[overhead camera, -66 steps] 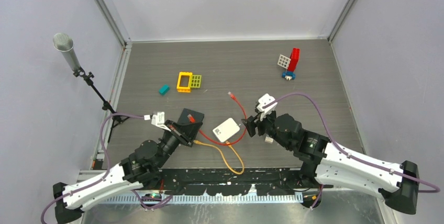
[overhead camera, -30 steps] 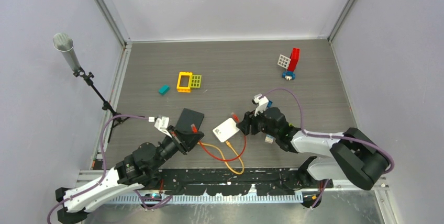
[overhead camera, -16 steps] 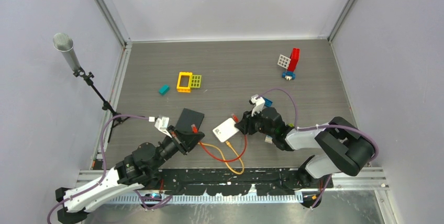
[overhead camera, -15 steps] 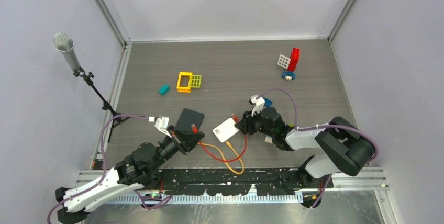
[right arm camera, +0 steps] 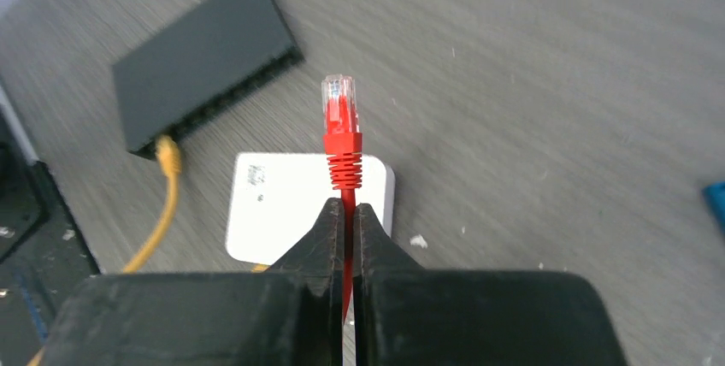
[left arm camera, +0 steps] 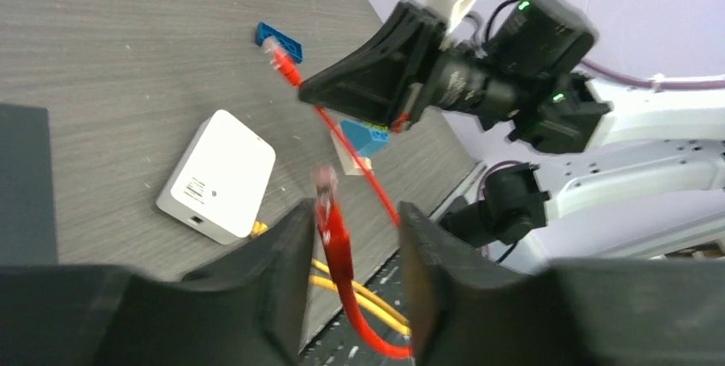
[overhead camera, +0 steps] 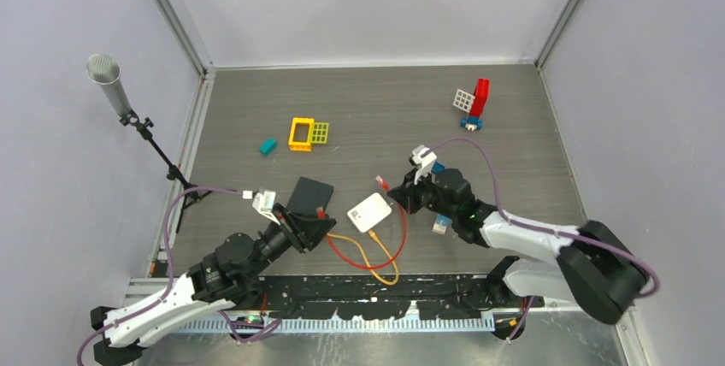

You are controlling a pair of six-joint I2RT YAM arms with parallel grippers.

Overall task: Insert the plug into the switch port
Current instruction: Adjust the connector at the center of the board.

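Observation:
The black switch [overhead camera: 308, 193] lies flat at centre left, with a yellow cable [overhead camera: 376, 259] plugged into its near edge. A red cable [overhead camera: 402, 229] has a plug at each end. My right gripper [right arm camera: 346, 209] is shut on this cable just behind one red plug [right arm camera: 340, 118], which sticks out past the fingertips above the white box [right arm camera: 282, 203]. The switch [right arm camera: 205, 58] lies beyond it. My left gripper [left arm camera: 355, 212] stands open; the other red plug [left arm camera: 329, 212] sits between the jaws, leaning on the left finger. From above, the left gripper [overhead camera: 325, 222] is at the switch's near right corner.
A white box [overhead camera: 369, 212] lies between the two grippers. A yellow brick frame [overhead camera: 301, 133] and a teal block [overhead camera: 268, 146] sit behind the switch. Red, white and blue bricks [overhead camera: 474, 103] stand at the back right. A microphone stand [overhead camera: 107, 79] is at the left.
My right gripper has shut on the red cable behind its plug and raised it slightly. My left gripper, shut earlier, has opened around the other plug.

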